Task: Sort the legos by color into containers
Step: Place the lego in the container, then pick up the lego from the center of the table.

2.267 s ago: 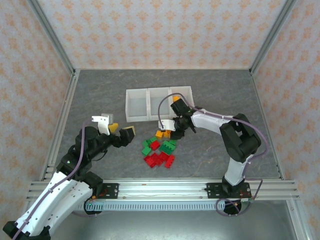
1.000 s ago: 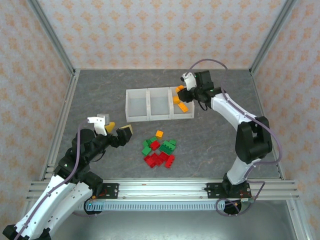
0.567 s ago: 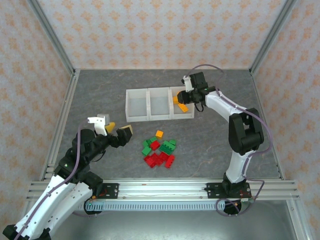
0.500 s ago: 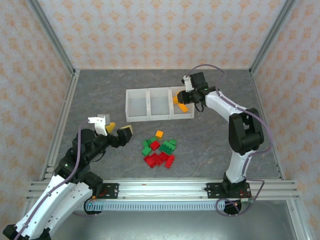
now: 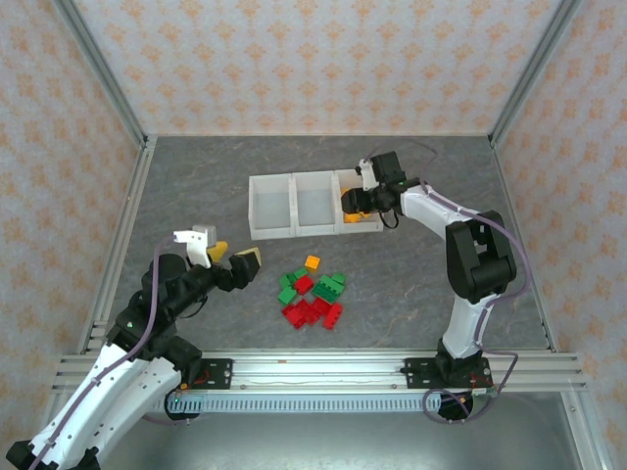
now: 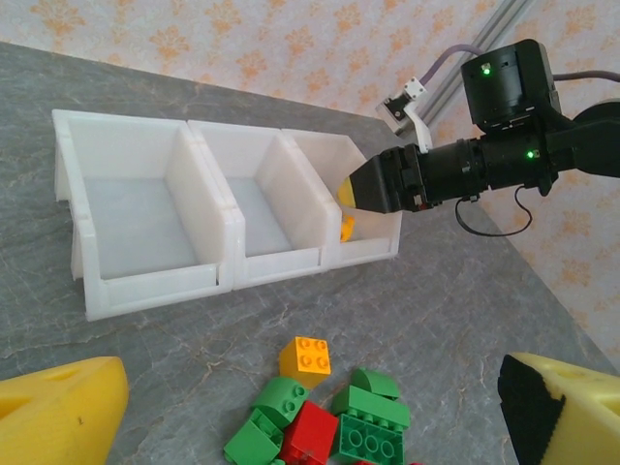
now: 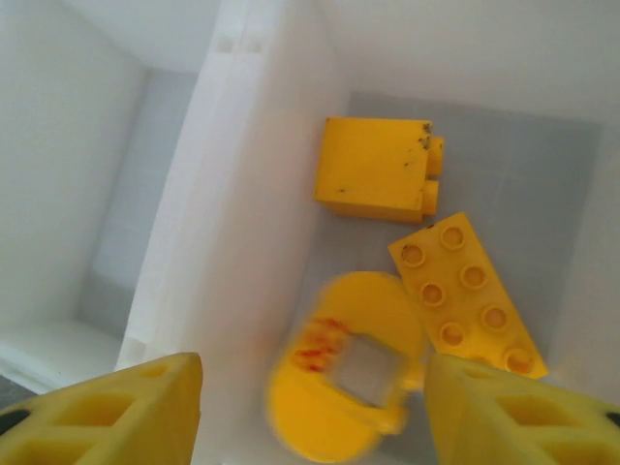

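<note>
here the right gripper (image 7: 310, 407) gapes over orange legos (image 7: 378, 170) in the containers (image 6: 232, 218); left gripper (image 6: 291, 407) spread.

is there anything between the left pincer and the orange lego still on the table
Nothing visible does. The left pincer hangs open facing the pile, and the orange lego sits on the pile's far edge with bare table around it. Green legos lie just nearer, low on the table, beside the path.
</note>
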### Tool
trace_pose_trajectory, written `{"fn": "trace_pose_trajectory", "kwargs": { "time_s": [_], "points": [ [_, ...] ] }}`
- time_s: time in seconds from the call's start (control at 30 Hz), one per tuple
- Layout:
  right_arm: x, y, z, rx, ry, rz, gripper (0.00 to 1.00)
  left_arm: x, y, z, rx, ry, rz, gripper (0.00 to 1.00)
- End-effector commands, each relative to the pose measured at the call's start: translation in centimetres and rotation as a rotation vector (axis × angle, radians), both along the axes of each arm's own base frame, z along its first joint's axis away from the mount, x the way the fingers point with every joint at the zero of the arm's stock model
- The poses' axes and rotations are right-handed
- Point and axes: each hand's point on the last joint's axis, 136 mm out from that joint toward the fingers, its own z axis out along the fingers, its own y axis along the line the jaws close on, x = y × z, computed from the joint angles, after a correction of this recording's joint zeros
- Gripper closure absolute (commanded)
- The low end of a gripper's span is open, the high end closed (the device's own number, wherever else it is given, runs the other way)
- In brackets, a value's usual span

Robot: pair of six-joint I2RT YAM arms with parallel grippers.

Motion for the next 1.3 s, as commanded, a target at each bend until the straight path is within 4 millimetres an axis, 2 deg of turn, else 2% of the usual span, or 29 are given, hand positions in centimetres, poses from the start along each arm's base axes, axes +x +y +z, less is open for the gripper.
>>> {"fn": "trace_pose_trajectory", "kwargs": {
  "time_s": [0.0,0.23,0.3,0.37,0.53,0.63,0.7,0.8,0.9,0.97,1.1,1.27],
  "points": [
    [0.1,-0.1,2.4,0.028,-0.047,-0.016,0.37,0.0,-0.7,-0.1,0.009,-0.001,-0.041,0.01],
    [-0.3,-0.6,4.7,0.035,-0.049,-0.06,0.29,0.0,-0.6,0.0,0.009,-0.004,-0.033,0.01],
    [-0.5,-1.0,5.8,0.04,-0.052,-0.087,0.09,-0.1,-0.5,0.0,0.007,-0.006,-0.032,0.01],
    [-1.1,-1.0,6.7,0.057,-0.037,-0.099,0.0,0.0,-0.5,0.0,0.008,-0.004,-0.028,0.01],
    [-3.1,-1.4,8.8,0.137,0.001,-0.208,0.0,0.0,-0.6,-0.1,0.012,0.002,-0.031,0.01],
    [-5.0,-0.7,9.6,0.147,0.005,-0.267,0.0,-0.1,-0.6,0.0,0.009,-0.002,-0.035,0.01],
    [-6.9,0.6,9.2,0.151,0.029,-0.298,0.0,-0.1,-0.6,0.2,0.006,-0.01,-0.037,0.01],
    [-10.0,3.2,7.3,0.161,0.082,-0.339,0.0,-0.2,-0.6,0.3,0.004,-0.015,-0.036,0.01],
    [-12.8,4.2,5.6,0.178,0.091,-0.423,0.0,-0.2,-0.4,0.5,0.001,-0.019,-0.028,0.01],
    [-13.9,4.5,5.0,0.215,0.08,-0.483,0.0,-0.3,-0.3,0.7,-0.003,-0.026,-0.024,0.01],
    [-14.8,5.3,4.7,0.231,0.063,-0.544,0.0,-0.7,-0.3,1.3,-0.018,-0.059,-0.033,0.01],
    [-14.4,8.8,3.2,0.146,0.082,-0.458,0.04,-1.2,-1.1,1.6,-0.025,-0.074,-0.089,0.01]
  ]
}}
